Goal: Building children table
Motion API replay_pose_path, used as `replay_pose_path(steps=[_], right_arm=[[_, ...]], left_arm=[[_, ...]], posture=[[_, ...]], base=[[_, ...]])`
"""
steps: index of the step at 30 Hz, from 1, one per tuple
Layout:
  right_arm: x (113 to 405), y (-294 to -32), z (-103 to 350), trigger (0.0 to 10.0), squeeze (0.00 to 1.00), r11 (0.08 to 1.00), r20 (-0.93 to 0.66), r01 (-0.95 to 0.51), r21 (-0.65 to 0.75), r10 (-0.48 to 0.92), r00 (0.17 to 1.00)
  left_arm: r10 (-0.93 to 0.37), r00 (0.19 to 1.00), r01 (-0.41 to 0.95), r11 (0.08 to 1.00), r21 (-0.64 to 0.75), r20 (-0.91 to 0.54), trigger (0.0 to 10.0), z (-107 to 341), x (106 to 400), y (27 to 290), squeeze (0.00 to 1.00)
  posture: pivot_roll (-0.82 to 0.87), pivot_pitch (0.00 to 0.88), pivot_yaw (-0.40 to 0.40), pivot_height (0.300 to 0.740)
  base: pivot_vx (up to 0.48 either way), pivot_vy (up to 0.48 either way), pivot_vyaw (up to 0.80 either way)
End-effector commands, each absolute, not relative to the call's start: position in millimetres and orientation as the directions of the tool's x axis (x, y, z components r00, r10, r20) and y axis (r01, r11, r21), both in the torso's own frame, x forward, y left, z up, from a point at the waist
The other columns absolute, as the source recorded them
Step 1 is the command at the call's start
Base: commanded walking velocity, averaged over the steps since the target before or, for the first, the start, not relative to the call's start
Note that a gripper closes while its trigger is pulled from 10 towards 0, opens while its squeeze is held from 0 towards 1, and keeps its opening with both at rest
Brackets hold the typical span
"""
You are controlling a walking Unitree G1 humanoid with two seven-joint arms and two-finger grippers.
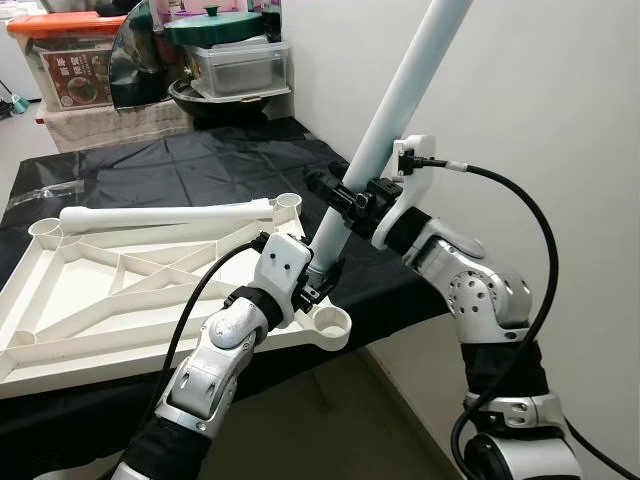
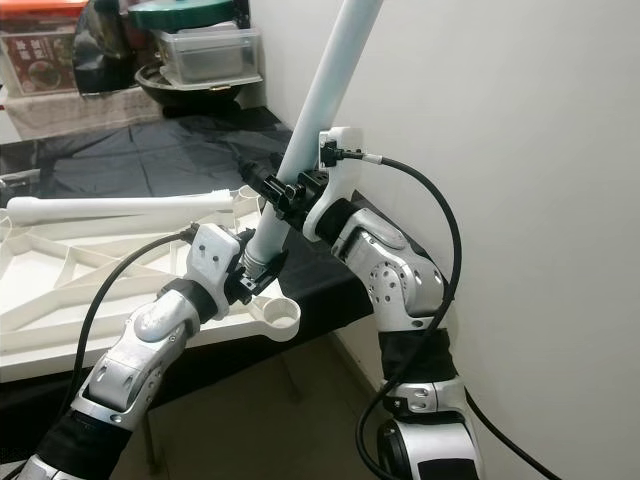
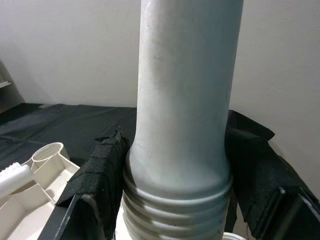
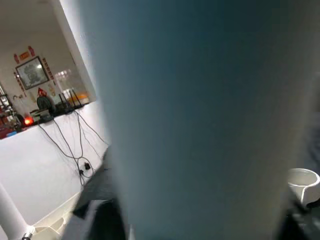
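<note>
Both pincers clamp one white leg (image 1: 400, 95) above the socket (image 1: 332, 322).

Left pincer (image 1: 318, 275) grips the leg's threaded lower end; right pincer (image 1: 345, 200) is closed around it just higher, toward 1 o'clock. It leans up toward 1 o'clock, its foot just over the near corner socket of the upturned white tabletop (image 1: 120, 290). That tabletop lies on the black-covered worktop (image 1: 200, 160), with a second leg (image 1: 165, 213) lying along its far edge at 11 o'clock.

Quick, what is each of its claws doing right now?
Left gripper: shut on the white table leg, near its threaded end.
Right gripper: shut on the same leg, higher up.
</note>
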State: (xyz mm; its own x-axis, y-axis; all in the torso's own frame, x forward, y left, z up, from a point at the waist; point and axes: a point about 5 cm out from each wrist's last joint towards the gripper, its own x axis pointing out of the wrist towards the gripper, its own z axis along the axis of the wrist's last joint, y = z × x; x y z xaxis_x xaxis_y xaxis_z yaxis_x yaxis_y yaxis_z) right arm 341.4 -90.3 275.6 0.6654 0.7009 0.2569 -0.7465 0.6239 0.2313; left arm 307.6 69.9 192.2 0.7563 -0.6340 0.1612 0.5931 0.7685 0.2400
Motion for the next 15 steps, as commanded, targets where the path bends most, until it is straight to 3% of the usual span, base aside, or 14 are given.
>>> replay_pose_path(steps=[1, 14, 15], right_arm=[[340.7, -84.4, 273.4, 0.0, 0.0, 0.601, 0.246, -0.762, 0.243, 0.721, 0.648], [341.7, -87.3, 274.3, 0.0, 0.0, 0.604, 0.255, -0.757, 0.251, 0.713, 0.653], [342.1, -88.3, 275.6, 0.0, 0.0, 0.607, 0.261, -0.754, 0.251, 0.707, 0.657]], left_arm=[[-0.683, 0.711, 0.633, 0.725, 0.271, 0.167, 10.0, 193.5, 302.6, 60.1, 0.0], [-0.681, 0.72, 0.636, 0.726, 0.262, 0.137, 10.0, 185.8, 301.8, 61.5, 0.0], [-0.67, 0.734, 0.633, 0.734, 0.244, 0.112, 10.0, 181.5, 302.9, 65.0, 0.77]], posture=[[0.02, 0.0, -0.023, 0.74], [0.02, 0.0, -0.026, 0.74], [0.02, 0.0, -0.026, 0.74]], base=[[0.0, 0.0, 0.0], [0.0, 0.0, 0.0], [0.0, 0.0, 0.0]])
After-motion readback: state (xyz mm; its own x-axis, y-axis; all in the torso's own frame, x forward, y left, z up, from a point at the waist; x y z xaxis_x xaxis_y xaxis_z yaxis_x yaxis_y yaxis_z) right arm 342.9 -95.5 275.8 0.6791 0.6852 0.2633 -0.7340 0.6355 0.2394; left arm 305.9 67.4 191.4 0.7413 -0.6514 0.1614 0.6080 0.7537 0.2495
